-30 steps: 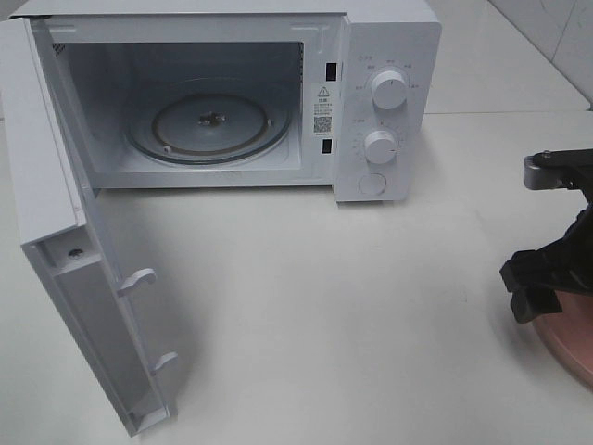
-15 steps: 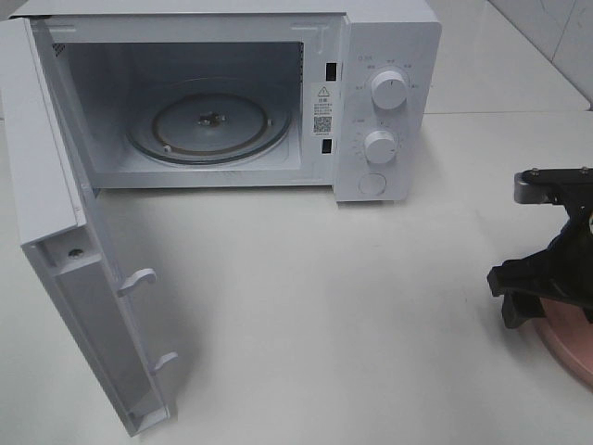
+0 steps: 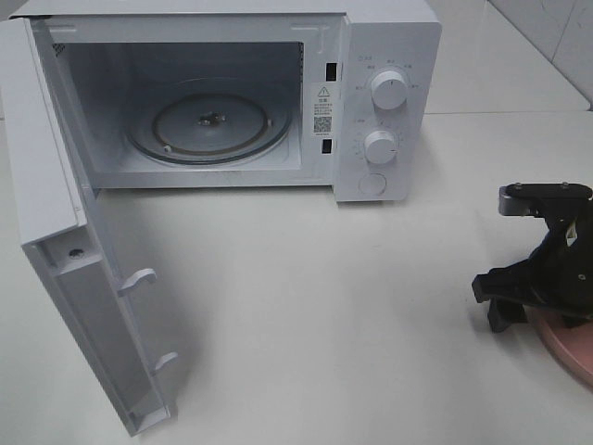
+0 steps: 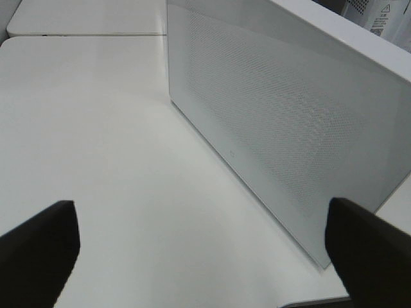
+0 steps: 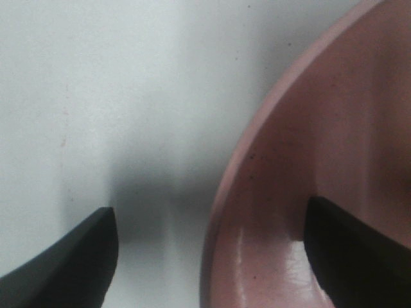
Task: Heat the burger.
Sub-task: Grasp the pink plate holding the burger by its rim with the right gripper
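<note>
**STATUS: MICROWAVE OPEN, BOTH GRIPPERS RELEASED**

The left gripper (image 4: 205, 256) has its fingers spread wide and holds nothing. It is poised above the white table (image 3: 324, 306), facing the perforated outer face of the microwave door (image 4: 276, 128).

In the exterior high view, the door stands swung open at 9 o'clock. The microwave (image 3: 371, 37) sits at 12 o'clock, with the glass turntable (image 3: 208, 125) in its cavity. Two dials (image 3: 388, 90) are stacked on the control panel, with a round button (image 3: 372, 184) below them.

At 4 o'clock, the right gripper (image 5: 212, 253) is released. Its fingers straddle the rim of the pink plate (image 5: 334, 128), one over the table and one over the plate's inside.

The burger appears in no view, so its location cannot be told.
</note>
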